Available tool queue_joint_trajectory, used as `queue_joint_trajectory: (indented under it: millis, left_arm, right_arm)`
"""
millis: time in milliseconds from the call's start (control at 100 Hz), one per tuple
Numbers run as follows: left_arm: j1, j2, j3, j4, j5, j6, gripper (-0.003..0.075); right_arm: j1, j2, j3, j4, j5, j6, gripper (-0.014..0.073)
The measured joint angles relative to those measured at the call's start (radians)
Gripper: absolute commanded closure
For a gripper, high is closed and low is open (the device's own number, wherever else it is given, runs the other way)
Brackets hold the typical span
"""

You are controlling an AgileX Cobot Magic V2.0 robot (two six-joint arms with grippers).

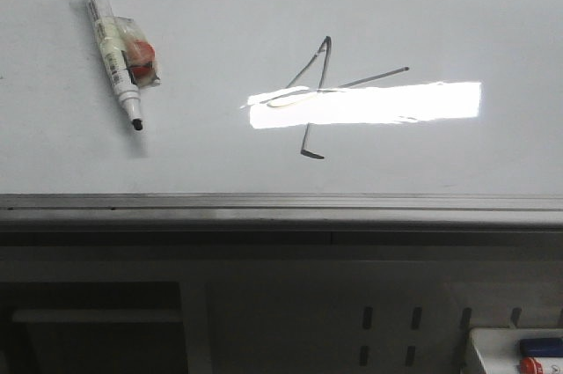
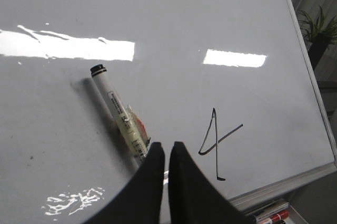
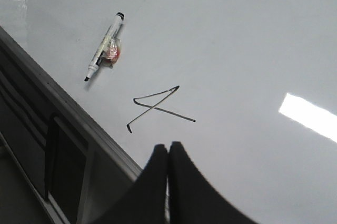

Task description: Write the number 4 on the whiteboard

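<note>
Dark angular number 4 (image 1: 318, 92) marks the whiteboard (image 1: 264, 4); both arms' jaws empty, the right clenched, the left slightly open.

All you can see of the robot from here is 2 hands, each in its own wrist camera, with the tip of the left also showing in the right wrist camera. The left hand (image 2: 166, 155) ends in 2 matte black fingers (image 2: 152, 182), smooth and curved, tapering to rounded tips. The right hand (image 3: 168, 153) looks the same: 2 plain black fingers (image 3: 184, 187), broad at the base, without markings, screws or cables showing.
</note>
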Motion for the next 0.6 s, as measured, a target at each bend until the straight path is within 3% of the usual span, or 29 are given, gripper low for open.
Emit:
queue_joint_trajectory:
  millis: [600]
  left_arm:
    - [0.000,-0.016,0.047,0.014,0.000,0.000,0.0741]
  right_arm:
    - [0.000,0.000,0.000,0.000,0.002,0.002,0.0643]
